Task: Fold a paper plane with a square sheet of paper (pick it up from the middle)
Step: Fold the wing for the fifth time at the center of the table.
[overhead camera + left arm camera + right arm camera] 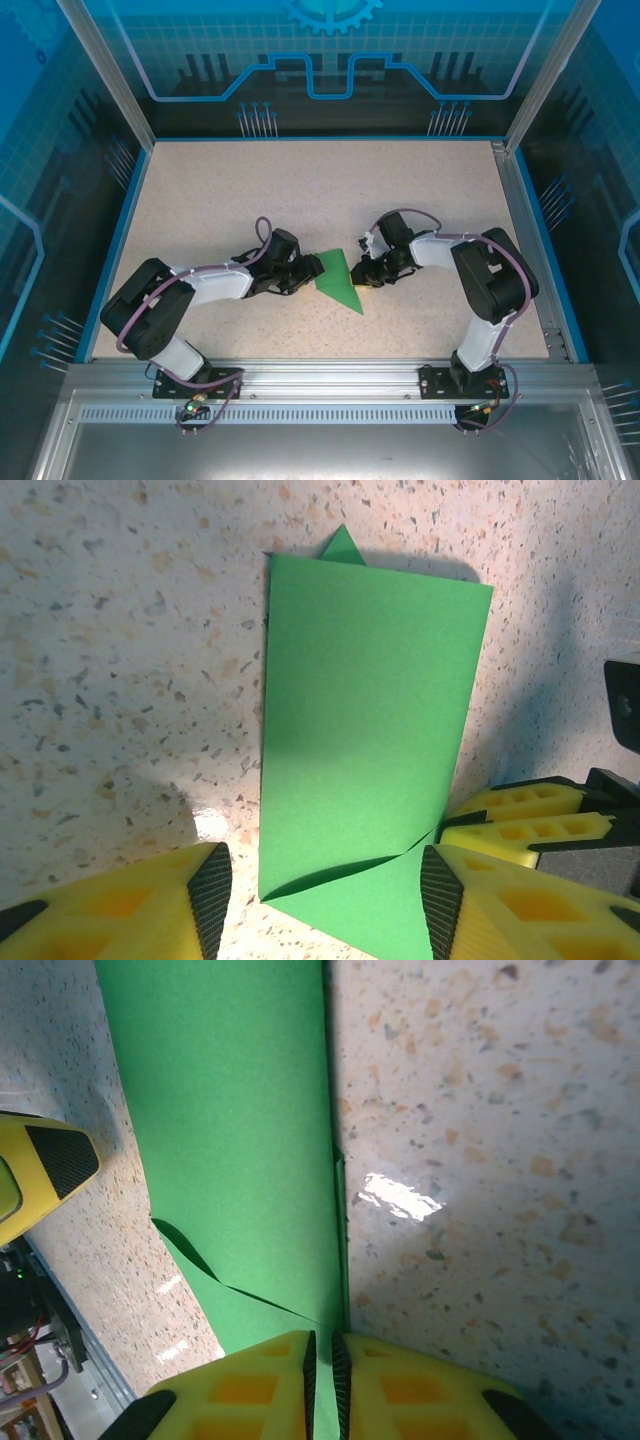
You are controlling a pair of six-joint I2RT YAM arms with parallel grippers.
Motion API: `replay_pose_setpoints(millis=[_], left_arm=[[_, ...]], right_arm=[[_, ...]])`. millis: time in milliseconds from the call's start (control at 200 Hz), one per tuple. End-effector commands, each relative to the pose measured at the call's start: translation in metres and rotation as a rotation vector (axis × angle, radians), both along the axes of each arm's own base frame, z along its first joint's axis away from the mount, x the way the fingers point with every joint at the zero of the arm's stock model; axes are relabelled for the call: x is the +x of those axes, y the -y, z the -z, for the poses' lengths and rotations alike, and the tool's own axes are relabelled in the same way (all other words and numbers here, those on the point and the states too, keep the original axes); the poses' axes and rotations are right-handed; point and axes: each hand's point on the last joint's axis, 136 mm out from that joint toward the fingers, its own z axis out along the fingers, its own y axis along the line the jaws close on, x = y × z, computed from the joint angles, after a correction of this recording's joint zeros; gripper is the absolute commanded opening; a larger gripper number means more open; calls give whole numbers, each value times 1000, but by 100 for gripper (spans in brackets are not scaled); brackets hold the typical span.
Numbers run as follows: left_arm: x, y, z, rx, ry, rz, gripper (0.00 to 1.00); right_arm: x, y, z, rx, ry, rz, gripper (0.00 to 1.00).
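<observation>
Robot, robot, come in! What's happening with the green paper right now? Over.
Left gripper open, fingers either side of the paper's end. Right gripper slightly open at the folded green paper, not pinching its edge. Nothing blocking. Over.

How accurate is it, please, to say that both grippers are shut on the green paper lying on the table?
Not at all: neither gripper is shut on the green paper. The left wrist view shows the left gripper open, its fingers either side of the paper's end.
</observation>
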Motion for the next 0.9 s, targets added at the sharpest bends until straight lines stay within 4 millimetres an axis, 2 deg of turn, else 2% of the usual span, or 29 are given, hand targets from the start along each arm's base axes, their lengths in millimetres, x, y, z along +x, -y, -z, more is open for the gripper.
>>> replay_pose_setpoints(millis=[0, 180, 500, 575, 665, 895], left_arm=[[6, 5, -7, -13, 1, 17, 57], [7, 7, -7, -20, 0, 21, 57], [5, 7, -5, -24, -10, 20, 58], [5, 8, -5, -26, -9, 23, 58], [5, 8, -5, -27, -9, 25, 58], [5, 7, -6, -26, -8, 24, 58]], right_arm=[[-6, 9, 20, -6, -77, 48, 16], [-8, 7, 10, 60, -78, 55, 19], [-1, 7, -26, 61, 56, 15, 36], [-1, 6, -26, 44, 73, 2, 41], [-6, -6, -27, 77, 63, -43, 43], [-8, -19, -20, 96, 51, -82, 42]])
